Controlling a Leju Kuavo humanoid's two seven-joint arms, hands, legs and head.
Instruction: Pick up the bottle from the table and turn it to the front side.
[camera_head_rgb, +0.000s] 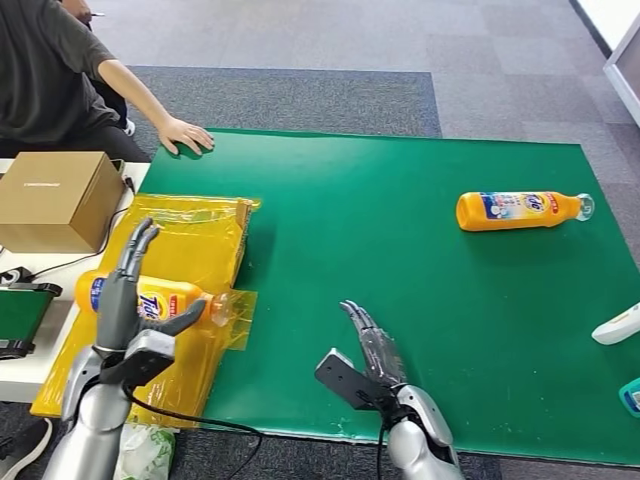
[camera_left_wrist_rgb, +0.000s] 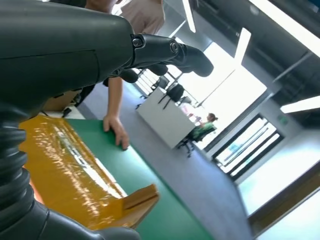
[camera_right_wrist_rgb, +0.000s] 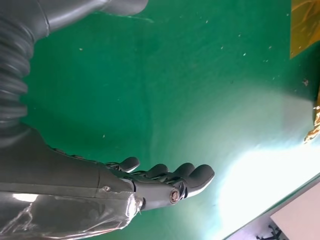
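An orange bottle (camera_head_rgb: 521, 210) with a blue-and-white label lies on its side at the far right of the green mat (camera_head_rgb: 392, 260), clear cap pointing right. A second orange bottle (camera_head_rgb: 155, 297) lies on yellow plastic wrap (camera_head_rgb: 198, 245) at the left. My left hand (camera_head_rgb: 130, 300) hovers over this second bottle, fingers spread and holding nothing; the left wrist view shows its fingers (camera_left_wrist_rgb: 166, 50) extended. My right hand (camera_head_rgb: 368, 358) is low over the mat near the front edge, fingers straight (camera_right_wrist_rgb: 170, 180), empty, far from the right bottle.
A person sits at the far left with a hand (camera_head_rgb: 185, 135) resting on the mat's corner. A cardboard box (camera_head_rgb: 54, 198) stands on the white side table. A white object (camera_head_rgb: 617, 325) and a teal item (camera_head_rgb: 632, 396) lie at the right edge.
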